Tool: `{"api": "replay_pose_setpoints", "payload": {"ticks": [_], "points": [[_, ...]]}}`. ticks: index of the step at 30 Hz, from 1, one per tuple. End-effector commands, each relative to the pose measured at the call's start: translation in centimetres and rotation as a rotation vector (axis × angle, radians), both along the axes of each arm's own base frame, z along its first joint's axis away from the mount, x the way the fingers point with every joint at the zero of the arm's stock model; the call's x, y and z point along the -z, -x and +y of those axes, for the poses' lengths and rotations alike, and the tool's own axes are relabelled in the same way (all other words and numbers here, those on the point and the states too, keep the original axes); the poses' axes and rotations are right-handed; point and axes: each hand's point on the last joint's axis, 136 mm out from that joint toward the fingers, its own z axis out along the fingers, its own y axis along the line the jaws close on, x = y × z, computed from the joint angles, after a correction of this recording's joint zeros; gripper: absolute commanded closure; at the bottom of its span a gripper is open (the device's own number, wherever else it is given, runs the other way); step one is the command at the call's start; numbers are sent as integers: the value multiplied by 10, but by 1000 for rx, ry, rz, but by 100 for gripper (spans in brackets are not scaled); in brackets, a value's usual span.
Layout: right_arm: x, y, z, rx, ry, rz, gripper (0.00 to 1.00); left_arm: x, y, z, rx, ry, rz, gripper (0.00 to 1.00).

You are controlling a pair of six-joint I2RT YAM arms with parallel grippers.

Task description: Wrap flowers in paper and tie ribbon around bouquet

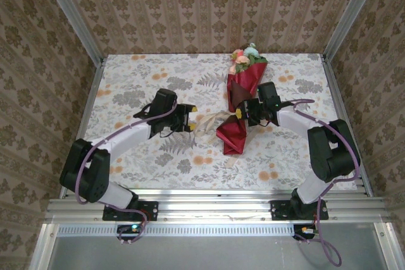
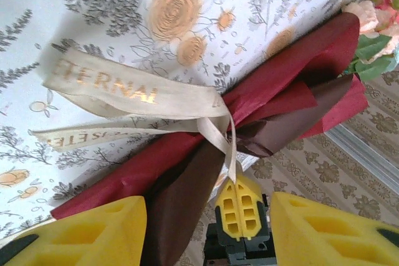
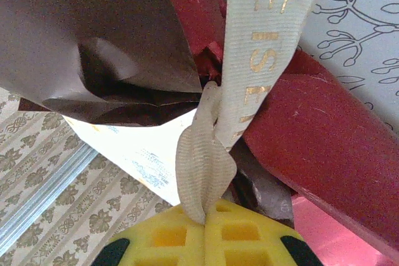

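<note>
The bouquet (image 1: 243, 86) lies on the table, its red and maroon paper (image 2: 143, 166) rolled into a cone. The flowers (image 1: 245, 57) poke out of the far end and show as pink blooms and green leaves (image 2: 373, 26) in the left wrist view. A beige ribbon (image 2: 124, 91) with gold lettering is knotted around the cone's waist, its tails trailing left on the cloth. My right gripper (image 1: 241, 113) is shut on a ribbon loop (image 3: 206, 160) beside the knot, its fingertips (image 3: 209, 241) pinched together. My left gripper (image 1: 192, 119) stands open left of the bouquet, nothing between its fingers (image 2: 93, 235).
The table (image 1: 139, 80) wears a floral cloth and is walled by patterned panels on three sides. Metal posts (image 1: 69, 14) stand at the back corners and an aluminium rail (image 1: 215, 207) runs along the near edge. The white cloth shows near the knot.
</note>
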Motion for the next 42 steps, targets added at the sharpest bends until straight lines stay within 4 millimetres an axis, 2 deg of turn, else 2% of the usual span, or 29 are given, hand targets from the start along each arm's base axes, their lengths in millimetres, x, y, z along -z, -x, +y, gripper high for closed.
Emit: {"api": "replay_pose_setpoints", "payload": {"ticks": [1,3,7,12,17,22,26,38,42], "points": [[-8,2,0,-11,-20,-27,100,-16,-8,-15,11,3,-25,44],[-7,3,-1,-11,-21,-27,100,-17,-16,-39,38,64,-19,43],[-7,2,2,-22,-36,-33,100,-3,-20,-81,69,123,32,42],[-6,2,3,-28,-39,-37,100,12,-25,-110,92,158,79,40],[-6,3,4,-34,-44,-38,100,33,-38,-114,80,130,84,39],[-5,4,4,-38,-46,-36,100,35,-53,-127,85,162,53,38],[-4,6,4,-38,-47,-34,100,40,-46,-138,118,167,74,39],[-2,8,2,-36,-41,-29,100,61,-38,-138,158,123,132,48],[-1,9,0,-32,-40,-28,100,65,-34,-131,177,81,144,48]]}}
